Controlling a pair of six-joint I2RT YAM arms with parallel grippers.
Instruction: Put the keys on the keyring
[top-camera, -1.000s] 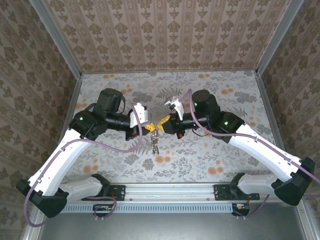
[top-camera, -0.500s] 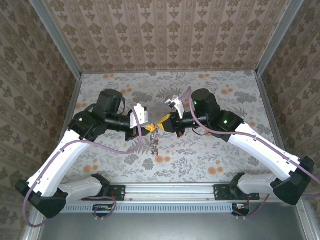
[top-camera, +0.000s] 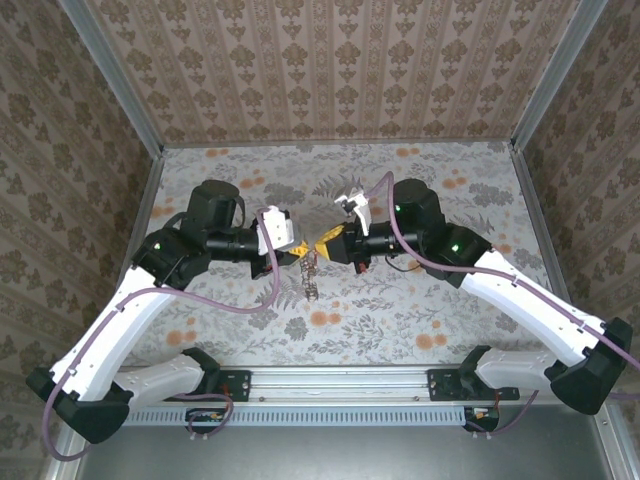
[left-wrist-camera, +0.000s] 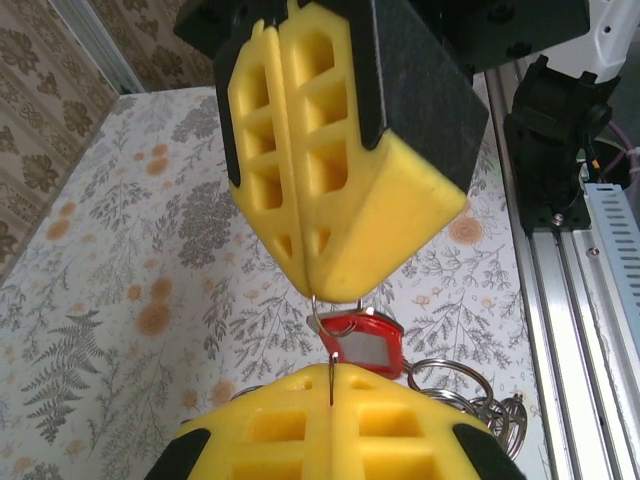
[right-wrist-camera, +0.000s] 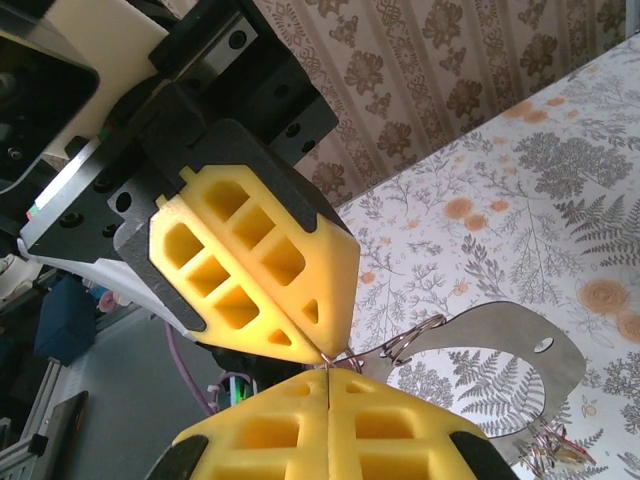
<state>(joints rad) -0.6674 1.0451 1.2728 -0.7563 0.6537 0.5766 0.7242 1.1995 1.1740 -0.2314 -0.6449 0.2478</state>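
**Both grippers pinch the ring up in the air**

Your left gripper (top-camera: 300, 254) and your right gripper (top-camera: 326, 245) meet tip to tip above the middle of the flowery table (top-camera: 430, 320). Both have their yellow fingers pressed tight together. Each one pinches the thin wire of the keyring (left-wrist-camera: 321, 318), which runs across the small gap between them. A red key tag sits right in that gap, just beside the wire. More metal rings (left-wrist-camera: 455, 388) and a flat silver tag (right-wrist-camera: 500, 350) hang below the tips.
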